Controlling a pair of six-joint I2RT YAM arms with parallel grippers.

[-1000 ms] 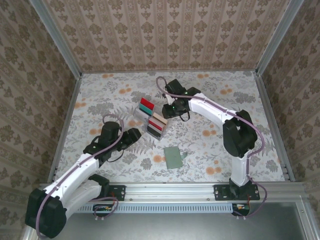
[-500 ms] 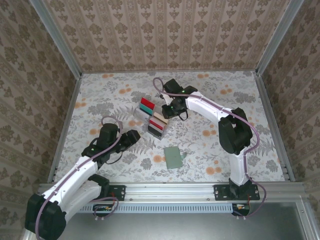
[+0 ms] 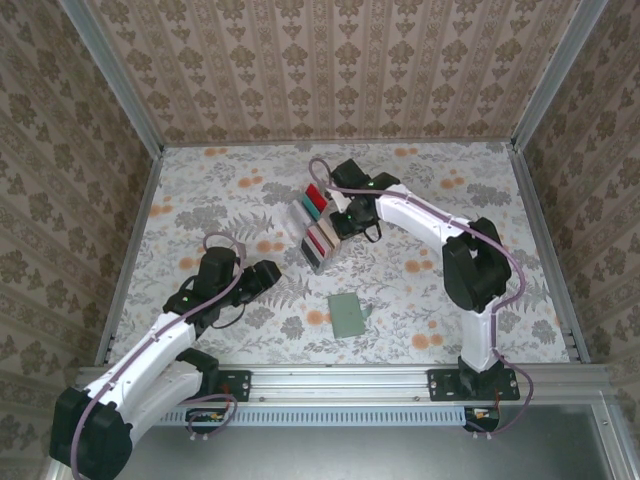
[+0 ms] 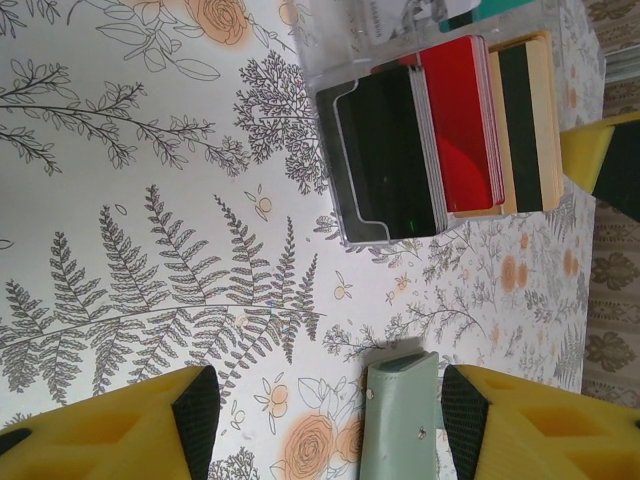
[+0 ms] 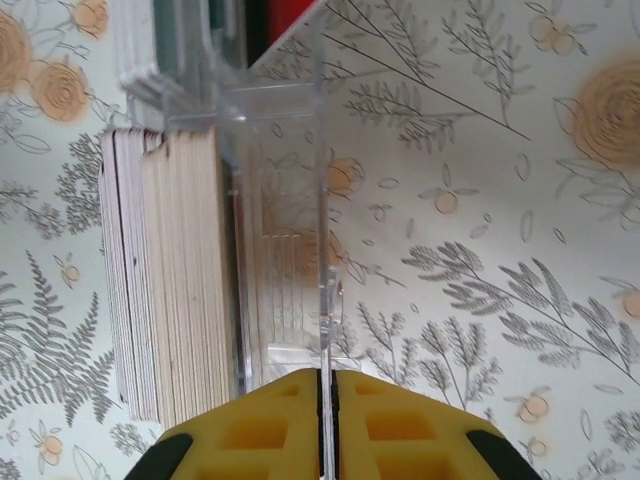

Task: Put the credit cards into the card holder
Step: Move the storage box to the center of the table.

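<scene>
Credit cards stand in a clear slotted rack [image 3: 316,226]: red [image 3: 314,194], teal [image 3: 322,206] and beige [image 3: 323,236]. In the left wrist view they show as a dark card [image 4: 385,155], a red card [image 4: 460,125] and a beige stack [image 4: 537,115]. My right gripper [image 3: 341,221] is shut on the rack's clear side wall [image 5: 322,190], beside a beige card stack [image 5: 180,280]. The grey-green card holder [image 3: 348,315] lies closed on the table. My left gripper [image 4: 328,415] hangs open above the table, the card holder [image 4: 402,420] lying close to its right finger [image 4: 462,415].
The floral tabletop [image 3: 220,190] is fenced by metal frame rails [image 3: 130,250] and papered walls. The right arm [image 3: 470,265] arches over the table's right half. The left arm [image 3: 170,330] reaches in from the near left.
My right gripper has closed on the rack's clear wall, and the rack has turned and tipped, its cards now more edge-on. The left arm has hardly moved.
</scene>
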